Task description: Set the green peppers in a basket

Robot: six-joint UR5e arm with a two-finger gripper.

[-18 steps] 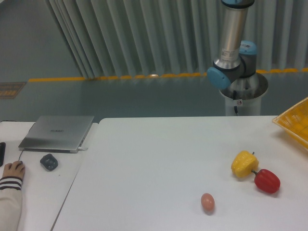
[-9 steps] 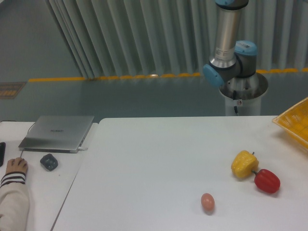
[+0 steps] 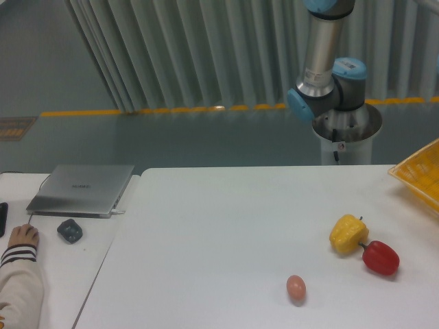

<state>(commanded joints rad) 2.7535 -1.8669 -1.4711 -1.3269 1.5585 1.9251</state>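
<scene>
From where I stand, no green pepper shows anywhere on the white surface (image 3: 226, 226); it may lie outside what can be seen, or already in the basket, but I cannot tell which. The yellow basket (image 3: 420, 175) pokes in at the right edge, only its latticed corner visible, sitting on the surface well apart from the other things. The robot arm (image 3: 322, 62) rises behind the far edge, its elbow joint in sight and the rest running off the top, so the fingers are out of view and I cannot say whether they are open or closed. Judging by its neighbours, a bell pepper of that kind would be light, firm but hollow, with a glossy skin that could slip under a hard pinch; I would take it across the widest part of the body, between two lobes, not by the stem. On the surface a yellow pepper (image 3: 348, 233) lies touching or just beside a red pepper (image 3: 381, 258), and an egg (image 3: 295, 286) rests nearer the front, apart from both and fragile if knocked. To the left, on a separate desk, sit a closed laptop (image 3: 81, 188), a small dark object (image 3: 70, 230), and a person's hand (image 3: 22, 236) in a striped sleeve.
</scene>
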